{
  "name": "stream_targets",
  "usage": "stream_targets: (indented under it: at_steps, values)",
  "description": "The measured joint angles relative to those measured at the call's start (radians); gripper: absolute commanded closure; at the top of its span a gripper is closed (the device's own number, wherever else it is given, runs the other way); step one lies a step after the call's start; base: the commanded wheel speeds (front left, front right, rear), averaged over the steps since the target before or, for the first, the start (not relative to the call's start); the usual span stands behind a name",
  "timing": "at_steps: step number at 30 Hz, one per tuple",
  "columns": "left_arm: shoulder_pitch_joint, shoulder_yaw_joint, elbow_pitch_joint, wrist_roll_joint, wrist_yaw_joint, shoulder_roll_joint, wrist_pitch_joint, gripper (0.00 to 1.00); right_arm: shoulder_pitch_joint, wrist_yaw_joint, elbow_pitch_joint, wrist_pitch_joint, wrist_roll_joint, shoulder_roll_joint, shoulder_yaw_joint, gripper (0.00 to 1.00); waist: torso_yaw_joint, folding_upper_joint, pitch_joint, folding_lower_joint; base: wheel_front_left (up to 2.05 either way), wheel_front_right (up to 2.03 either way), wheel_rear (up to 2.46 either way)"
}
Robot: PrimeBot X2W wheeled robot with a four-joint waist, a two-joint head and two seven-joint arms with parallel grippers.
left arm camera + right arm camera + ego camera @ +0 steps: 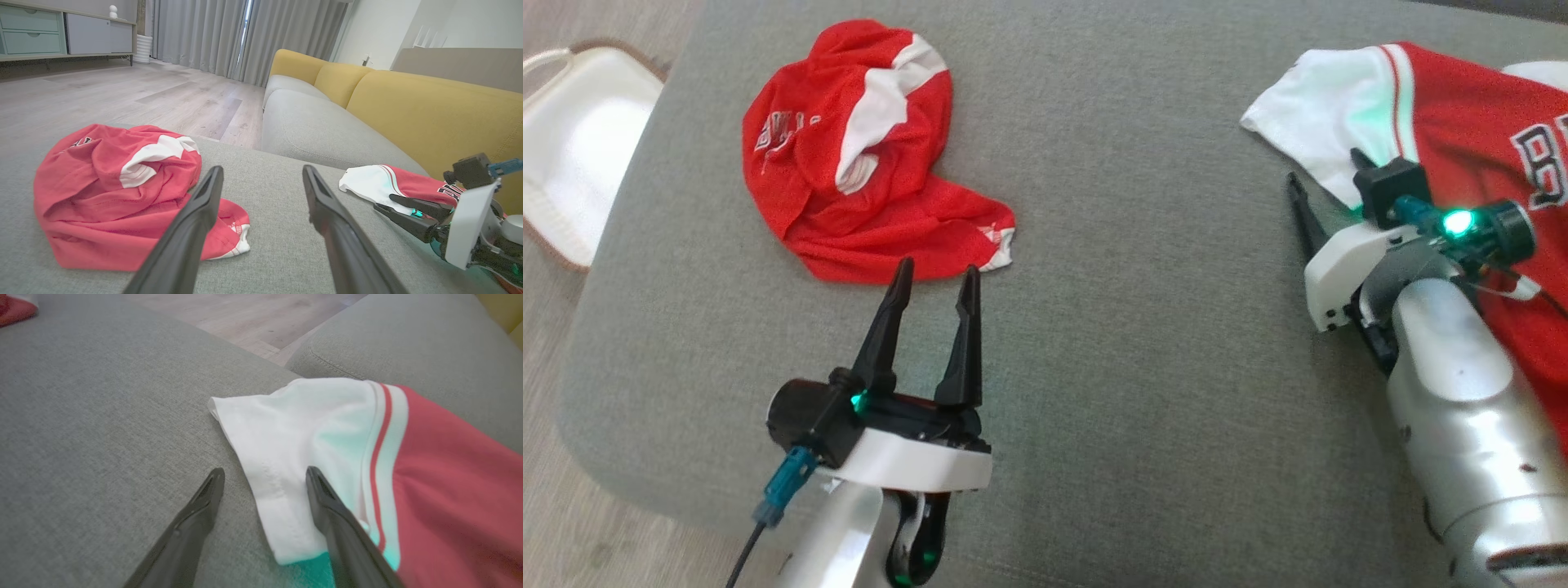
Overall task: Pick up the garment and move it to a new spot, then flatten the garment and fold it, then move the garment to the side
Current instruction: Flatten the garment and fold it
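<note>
**Both claws wide open, two red jerseys on the cushion**

The grey sofa cushion (1143,343) takes up most of my view, with wood floor (122,94) beyond its far edge and a yellow backrest (429,118) rising past its right side; a red-and-white jersey (1470,114) lies spread at the cushion's right, its white sleeve (294,433) reaching toward the middle; a second red jersey (849,163) sits crumpled in a heap at the far left, well apart from the first; a white bag (572,139) rests on the floor off the cushion's left edge. My left claw (938,266) stands fully spread and empty, tips just short of the heap's near hem; my right claw (1325,166) is equally wide and grips nothing, one finger over bare cushion, the other over the sleeve, the sleeve's edge between them; whether that finger touches the cloth I cannot tell.
</note>
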State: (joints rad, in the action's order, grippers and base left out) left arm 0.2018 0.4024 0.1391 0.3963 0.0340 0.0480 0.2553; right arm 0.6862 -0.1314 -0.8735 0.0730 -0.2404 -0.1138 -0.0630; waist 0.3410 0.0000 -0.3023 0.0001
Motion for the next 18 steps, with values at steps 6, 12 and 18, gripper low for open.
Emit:
stream_targets:
  at_steps: [6, 12, 18]
  values:
    - [0.010, 0.019, -0.012, 0.011, -0.005, 0.000, 0.000, 0.00, 0.083, 0.000, -0.100, -0.003, -0.046, -0.025, 0.021, 0.00, 0.029, 0.0000, -0.030, -0.0001, 0.00, 0.00, 0.00]
    - [0.023, 0.026, -0.014, 0.021, -0.009, -0.001, 0.000, 0.00, 0.143, 0.000, -0.171, -0.009, -0.047, -0.025, 0.048, 1.00, 0.043, 0.0000, -0.044, -0.0001, 0.00, 0.00, 0.00]
    - [0.023, 0.025, -0.012, 0.021, -0.016, -0.001, 0.000, 0.00, 0.148, 0.000, -0.242, 0.093, 0.048, 0.012, 0.028, 1.00, 0.037, 0.0000, -0.032, -0.0001, 0.00, 0.00, 0.00]
